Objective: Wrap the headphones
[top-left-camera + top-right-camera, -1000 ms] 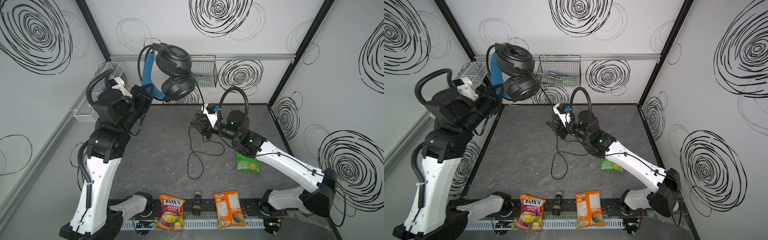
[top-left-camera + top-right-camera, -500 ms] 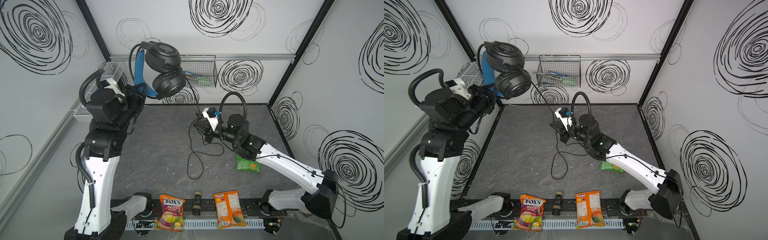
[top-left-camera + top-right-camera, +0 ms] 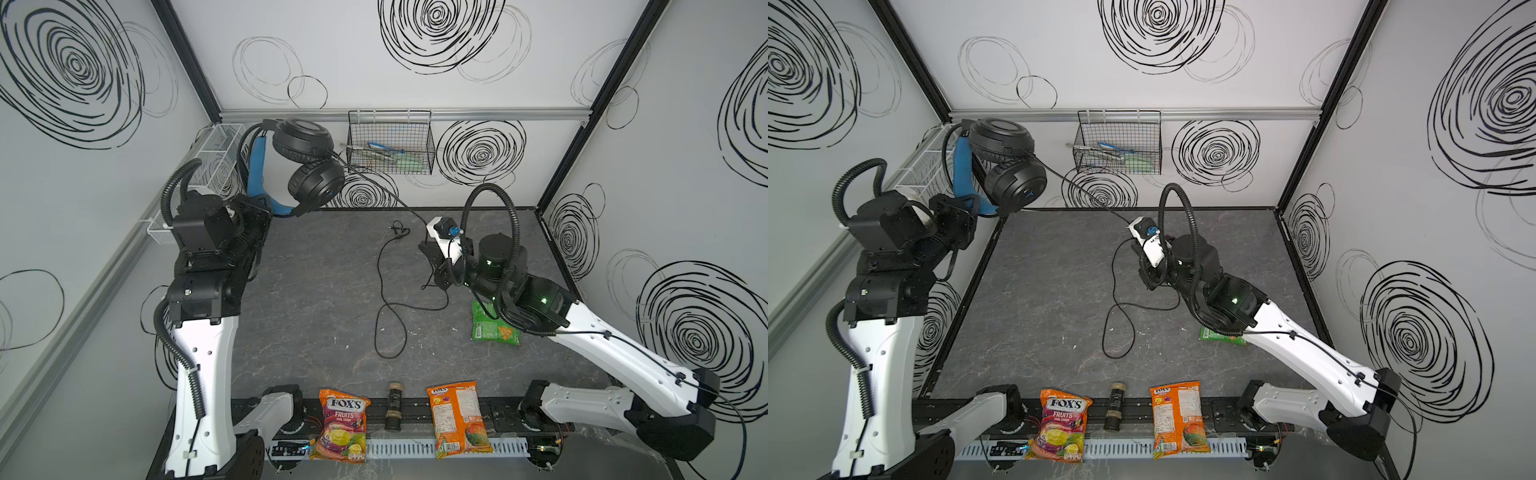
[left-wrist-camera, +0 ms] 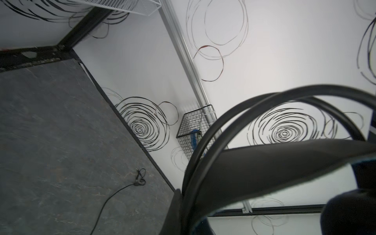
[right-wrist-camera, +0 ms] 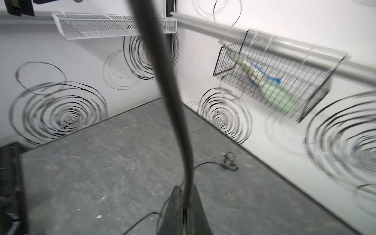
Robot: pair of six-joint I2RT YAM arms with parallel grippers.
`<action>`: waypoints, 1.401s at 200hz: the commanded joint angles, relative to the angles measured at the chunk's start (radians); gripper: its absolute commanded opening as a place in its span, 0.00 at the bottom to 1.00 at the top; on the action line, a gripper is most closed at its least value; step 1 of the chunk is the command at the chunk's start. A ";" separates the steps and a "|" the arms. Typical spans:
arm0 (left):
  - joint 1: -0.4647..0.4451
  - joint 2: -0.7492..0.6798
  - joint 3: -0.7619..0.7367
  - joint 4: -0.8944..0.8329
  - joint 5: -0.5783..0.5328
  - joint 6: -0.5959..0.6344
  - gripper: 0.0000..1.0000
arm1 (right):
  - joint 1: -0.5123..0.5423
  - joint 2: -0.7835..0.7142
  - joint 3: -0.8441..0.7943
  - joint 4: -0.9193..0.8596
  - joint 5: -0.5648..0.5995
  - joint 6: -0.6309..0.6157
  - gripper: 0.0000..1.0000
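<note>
The headphones (image 3: 309, 166) (image 3: 1011, 166) hang in the air at the back left, black earcups stacked, with the blue strap (image 3: 257, 166) beside them. My left gripper (image 3: 272, 210) (image 3: 976, 205) is shut on the headband, whose black wires (image 4: 205, 142) and strap (image 4: 264, 162) fill the left wrist view. The cable (image 3: 374, 187) (image 3: 1084, 189) runs taut from the lower earcup down to my right gripper (image 3: 428, 245) (image 3: 1136, 245), which is shut on it (image 5: 184, 189). The rest of the cable (image 3: 388, 316) loops on the table, its plug end (image 3: 397, 228) lying near the back.
A black wire basket (image 3: 390, 145) hangs on the back wall and a white wire basket (image 3: 216, 162) on the left wall. A green snack bag (image 3: 492, 328) lies under the right arm. At the front edge lie a Fox's bag (image 3: 340, 424), a small cylinder (image 3: 394, 405) and an orange bag (image 3: 457, 419).
The left arm has carried the headphones leftward toward the back corner. The right gripper has closed on the cable, and the stretch from it up to the earcup is now taut.
</note>
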 commanded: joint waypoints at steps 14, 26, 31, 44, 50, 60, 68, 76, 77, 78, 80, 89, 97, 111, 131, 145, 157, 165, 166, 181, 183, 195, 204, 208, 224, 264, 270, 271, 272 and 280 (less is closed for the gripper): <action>-0.088 -0.029 -0.035 -0.009 -0.234 0.162 0.00 | 0.150 -0.034 0.134 -0.160 0.432 -0.287 0.00; -0.129 -0.028 -0.044 -0.022 -0.319 0.206 0.00 | 0.218 -0.032 0.163 -0.153 0.523 -0.374 0.00; -0.141 -0.026 -0.047 -0.026 -0.348 0.227 0.00 | 0.249 -0.030 0.172 -0.143 0.564 -0.415 0.00; -0.176 -0.020 -0.049 -0.039 -0.429 0.286 0.00 | 0.316 -0.018 0.191 -0.116 0.649 -0.528 0.00; -0.192 -0.015 -0.046 -0.046 -0.462 0.316 0.00 | 0.343 -0.012 0.198 -0.100 0.679 -0.586 0.00; -0.212 -0.010 -0.044 -0.049 -0.497 0.369 0.00 | 0.374 -0.007 0.205 -0.040 0.718 -0.687 0.00; -0.233 -0.002 -0.039 -0.053 -0.518 0.416 0.00 | 0.391 -0.001 0.220 0.017 0.726 -0.756 0.00; -0.266 0.009 -0.028 -0.067 -0.553 0.456 0.00 | 0.402 0.013 0.253 0.056 0.718 -0.807 0.00; -0.270 0.011 -0.027 -0.069 -0.557 0.463 0.00 | 0.403 0.015 0.258 0.060 0.716 -0.812 0.00; -0.275 0.012 -0.026 -0.070 -0.561 0.470 0.00 | 0.404 0.020 0.262 0.062 0.715 -0.819 0.00; -0.283 0.014 -0.026 -0.070 -0.568 0.481 0.00 | 0.406 0.026 0.274 0.065 0.714 -0.830 0.00; -0.329 0.024 -0.019 -0.074 -0.583 0.540 0.00 | 0.413 0.064 0.323 0.085 0.710 -0.885 0.00; -0.375 0.033 -0.015 -0.086 -0.600 0.578 0.00 | 0.414 0.101 0.364 0.095 0.703 -0.928 0.00; -0.463 0.034 -0.026 -0.088 -0.619 0.632 0.00 | 0.418 0.161 0.446 0.086 0.662 -0.951 0.00; -0.554 0.008 -0.067 -0.073 -0.613 0.695 0.00 | 0.412 0.237 0.582 0.018 0.573 -0.918 0.00; -0.588 -0.015 -0.097 -0.063 -0.574 0.707 0.00 | 0.397 0.308 0.694 -0.059 0.537 -0.889 0.00; -0.604 -0.038 -0.123 -0.041 -0.496 0.720 0.00 | 0.383 0.368 0.779 -0.134 0.506 -0.860 0.00; -0.624 -0.053 -0.141 -0.027 -0.464 0.722 0.00 | 0.378 0.369 0.763 -0.109 0.491 -0.855 0.00; -0.627 -0.055 -0.142 -0.024 -0.461 0.723 0.00 | 0.376 0.368 0.761 -0.108 0.489 -0.854 0.00; -0.663 -0.086 -0.171 0.009 -0.386 0.740 0.00 | 0.345 0.379 0.760 -0.124 0.480 -0.822 0.00; -0.667 -0.090 -0.175 0.013 -0.376 0.742 0.00 | 0.342 0.380 0.761 -0.128 0.480 -0.818 0.00; -0.685 -0.107 -0.193 0.034 -0.299 0.752 0.00 | 0.316 0.376 0.754 -0.153 0.461 -0.779 0.00; -0.696 -0.119 -0.204 0.048 -0.238 0.756 0.00 | 0.301 0.370 0.749 -0.174 0.442 -0.747 0.00; -0.702 -0.123 -0.207 0.051 -0.216 0.756 0.00 | 0.295 0.369 0.744 -0.183 0.437 -0.736 0.00; -0.732 -0.136 -0.219 0.067 -0.160 0.762 0.00 | 0.272 0.360 0.726 -0.206 0.429 -0.706 0.00; -0.749 -0.158 -0.243 0.089 -0.090 0.721 0.00 | 0.184 0.351 0.715 -0.256 0.370 -0.583 0.00; -0.750 -0.162 -0.247 0.097 -0.073 0.710 0.00 | 0.171 0.348 0.713 -0.263 0.361 -0.567 0.00; -0.750 -0.163 -0.247 0.098 -0.069 0.707 0.00 | 0.170 0.348 0.714 -0.264 0.359 -0.565 0.00; -0.750 -0.165 -0.248 0.100 -0.067 0.705 0.00 | 0.168 0.348 0.713 -0.264 0.358 -0.563 0.00; -0.750 -0.169 -0.254 0.113 -0.045 0.690 0.00 | 0.158 0.344 0.703 -0.269 0.351 -0.553 0.00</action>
